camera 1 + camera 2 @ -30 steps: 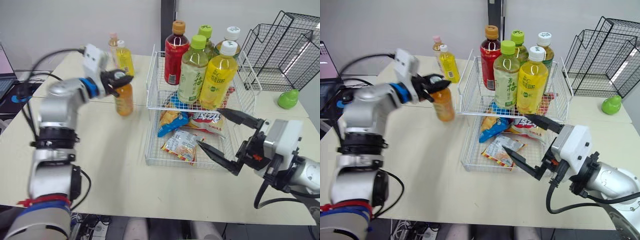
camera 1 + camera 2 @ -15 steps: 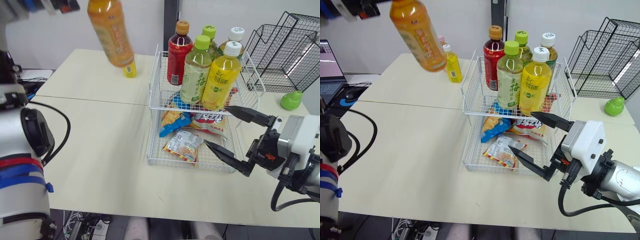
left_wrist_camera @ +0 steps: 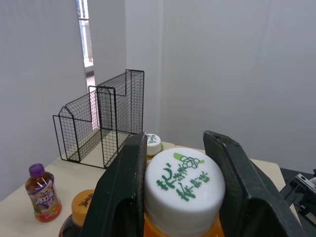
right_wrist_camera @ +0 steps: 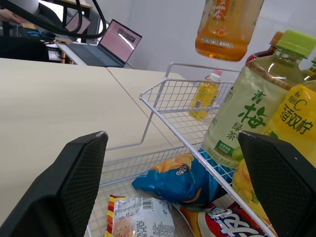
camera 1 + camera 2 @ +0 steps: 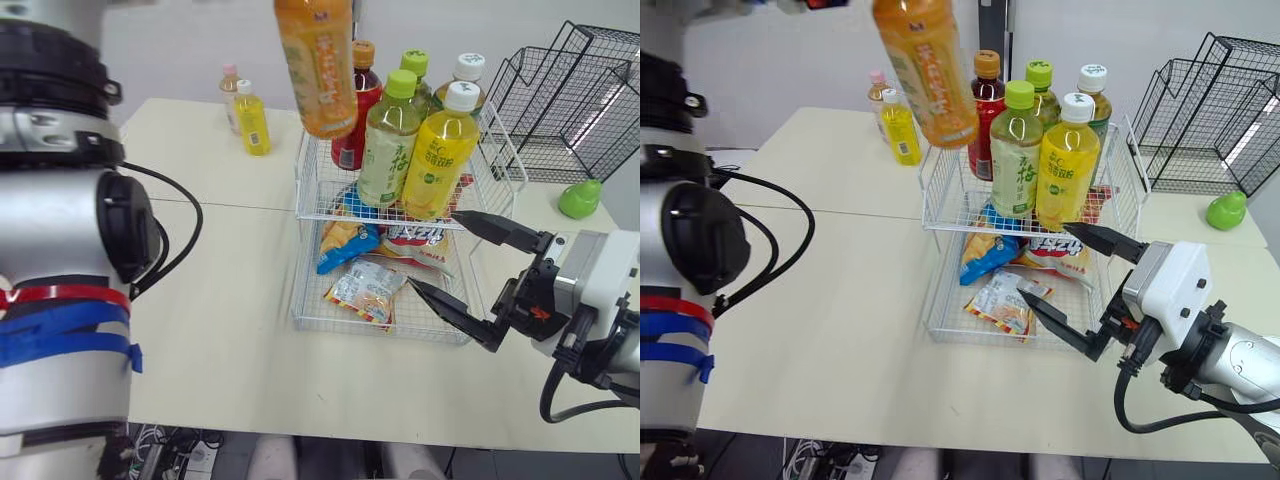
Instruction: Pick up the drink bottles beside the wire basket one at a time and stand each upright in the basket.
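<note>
A two-armed robot works at a pale table that holds a two-tier white wire basket (image 5: 370, 330). An orange bottle (image 5: 316, 65) hangs in the air above the near-left corner of the basket's upper tier, leaning slightly. The left gripper (image 3: 177, 143) has it by the top, its two black fingers (image 3: 126, 187) pressed against either side of the white cap (image 3: 183, 185). The upper tier already holds five upright bottles, among them a green-capped bottle (image 5: 383, 140) and a yellow bottle (image 5: 437, 150), while snack packets (image 5: 365, 290) lie in the lower tier. Two bottles wait on the table to the far left of the basket: a small yellow bottle (image 5: 250, 118) and, just behind it, a pink-capped bottle (image 5: 231, 90). The right gripper (image 5: 433, 248) hovers by the basket's near-right side with its fingers spread wide and nothing between them. The main risk is the grip. The bottle hangs from its cap alone, so it may swing or slip on the way down. Because it leans, its base could catch the wire rim or knock the red bottle (image 5: 345, 150) just behind it, and it would likely topple if let go before standing square. The bottle's neck and cap are cut off at the top edge of the head views. The hanging bottle also hides part of the tier's left side, so the free floor space there is hard to judge.
</note>
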Controlling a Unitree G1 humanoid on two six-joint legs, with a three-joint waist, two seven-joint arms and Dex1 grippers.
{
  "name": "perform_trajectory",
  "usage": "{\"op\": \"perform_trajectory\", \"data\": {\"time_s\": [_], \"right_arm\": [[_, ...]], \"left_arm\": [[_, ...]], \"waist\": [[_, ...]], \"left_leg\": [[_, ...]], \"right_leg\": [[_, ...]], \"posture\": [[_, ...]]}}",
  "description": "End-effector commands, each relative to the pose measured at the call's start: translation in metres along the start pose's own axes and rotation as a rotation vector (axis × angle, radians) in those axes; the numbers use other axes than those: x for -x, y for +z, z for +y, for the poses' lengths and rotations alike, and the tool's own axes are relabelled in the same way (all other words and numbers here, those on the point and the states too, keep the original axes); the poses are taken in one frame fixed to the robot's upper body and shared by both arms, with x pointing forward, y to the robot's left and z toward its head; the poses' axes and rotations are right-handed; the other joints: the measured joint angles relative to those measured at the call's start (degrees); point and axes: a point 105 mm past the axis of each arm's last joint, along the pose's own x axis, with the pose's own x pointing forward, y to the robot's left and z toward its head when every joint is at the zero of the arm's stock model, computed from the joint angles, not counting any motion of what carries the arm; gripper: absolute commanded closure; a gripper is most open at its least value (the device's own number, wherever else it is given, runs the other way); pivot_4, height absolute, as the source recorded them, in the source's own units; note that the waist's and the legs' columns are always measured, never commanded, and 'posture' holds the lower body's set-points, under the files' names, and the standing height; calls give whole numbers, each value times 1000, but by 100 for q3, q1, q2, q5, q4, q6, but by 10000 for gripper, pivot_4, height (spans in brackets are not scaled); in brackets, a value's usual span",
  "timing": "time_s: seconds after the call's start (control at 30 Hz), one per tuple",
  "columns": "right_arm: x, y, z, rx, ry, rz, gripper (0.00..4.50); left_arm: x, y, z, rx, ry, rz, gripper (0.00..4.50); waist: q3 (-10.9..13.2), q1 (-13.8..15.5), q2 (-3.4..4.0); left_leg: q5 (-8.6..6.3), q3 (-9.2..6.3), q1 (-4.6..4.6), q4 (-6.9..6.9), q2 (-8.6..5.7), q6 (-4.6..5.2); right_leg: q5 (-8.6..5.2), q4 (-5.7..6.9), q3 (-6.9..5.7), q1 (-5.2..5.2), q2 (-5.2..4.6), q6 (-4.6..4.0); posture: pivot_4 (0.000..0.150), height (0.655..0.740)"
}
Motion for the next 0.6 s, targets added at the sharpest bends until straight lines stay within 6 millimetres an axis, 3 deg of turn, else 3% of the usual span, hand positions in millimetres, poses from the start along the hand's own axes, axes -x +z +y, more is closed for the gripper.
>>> {"op": "perform_trajectory", "data": {"time_s": [0.03,0.27,0.6], "right_arm": [[-1,12,2,27,-6,-47,0],[-3,14,-2,39,-41,-58,0],[-4,13,-2,37,-43,-57,0]], "left_arm": [[-6,-1,-3,-90,-17,20,31050],[-25,-40,2,-80,-24,55,31050],[-33,-59,7,-34,-25,72,31050]], "waist": [[1,-12,2],[1,-2,2],[1,1,2]], "left_leg": [[0,3,1,-1,0,0],[0,8,-10,1,0,0],[0,4,-23,5,-2,0]], "right_leg": [[0,3,3,-1,0,-1],[4,18,10,-19,1,-7],[7,18,5,-26,1,-12]], "posture": [[1500,7207],[1500,7207],[1500,7207]]}}
